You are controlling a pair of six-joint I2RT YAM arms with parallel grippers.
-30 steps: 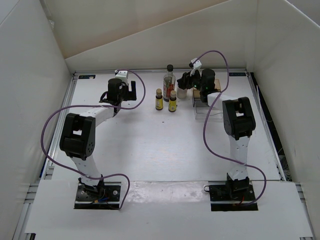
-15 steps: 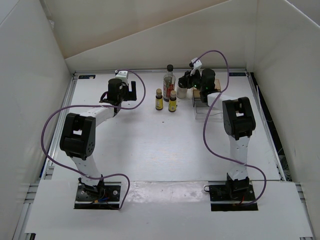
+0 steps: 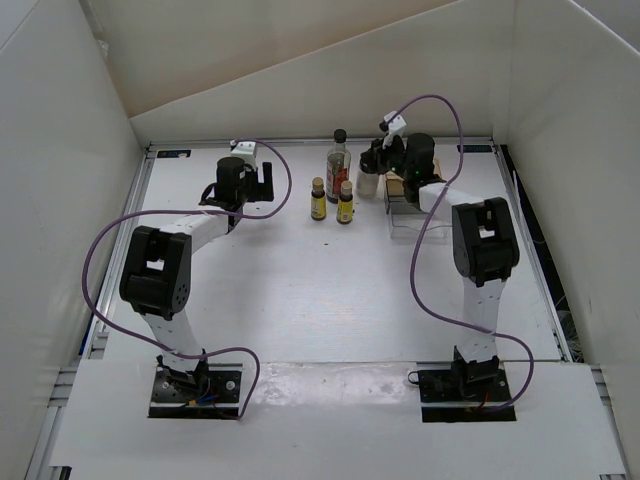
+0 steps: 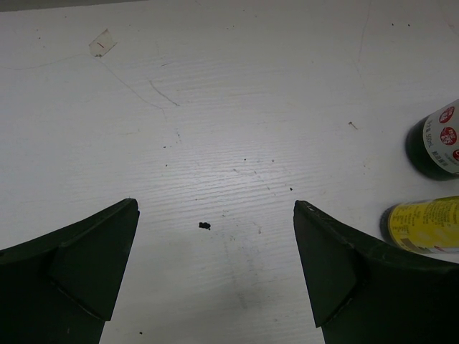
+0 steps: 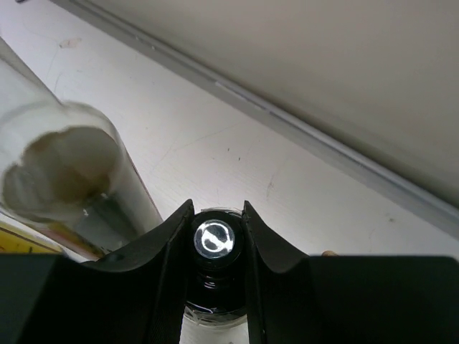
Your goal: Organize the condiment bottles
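Two tiny yellow-labelled bottles (image 3: 318,200) stand side by side on the desk. The tall black-capped bottle (image 3: 339,162) stands just behind them, the short bottle (image 5: 214,239) upright beside it.

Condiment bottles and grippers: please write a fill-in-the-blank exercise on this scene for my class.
The right gripper is shut on a short bottle with a ___ cap.
The left gripper is ___, with nothing between its jaws.
The number of yellow-labelled bottles standing near the tall clear bottle is ___.
Missing words: black; open; two.
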